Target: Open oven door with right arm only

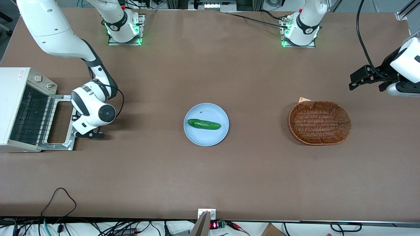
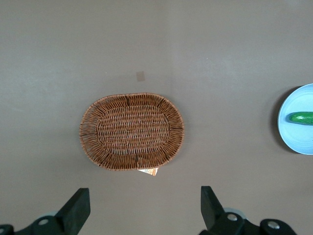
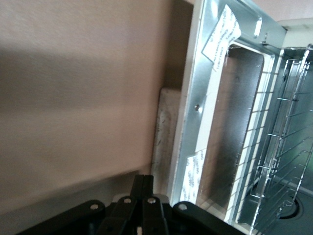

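**Oven door lowered flat, right arm's gripper at its free edge**

The oven point(image 1: 14, 108) stands at the working arm's end of the brown table point(image 1: 210, 170), about midway between the table's front and back edges. Its two knobs sit on the front panel, and the wire rack point(image 1: 31, 119) is exposed inside. The oven door point(image 1: 60, 121) lies swung fully down, flat and level with the table, its metal frame surrounding the window pane. In the right wrist view the door's inner frame point(image 3: 195, 117) shows white stickers and a rivet, with the rack point(image 3: 283, 147) alongside. The right arm point(image 1: 93, 105) bends down to the door's free edge, where the gripper point(image 1: 86, 131) sits low, just beside the door; the jaws point(image 3: 144, 196) appear pressed together, clenched on nothing. Near the table's centre a blue plate point(image 1: 215, 134) carries a cucumber point(image 1: 203, 124). A wicker basket point(image 1: 319, 122) lies toward the parked arm's end.
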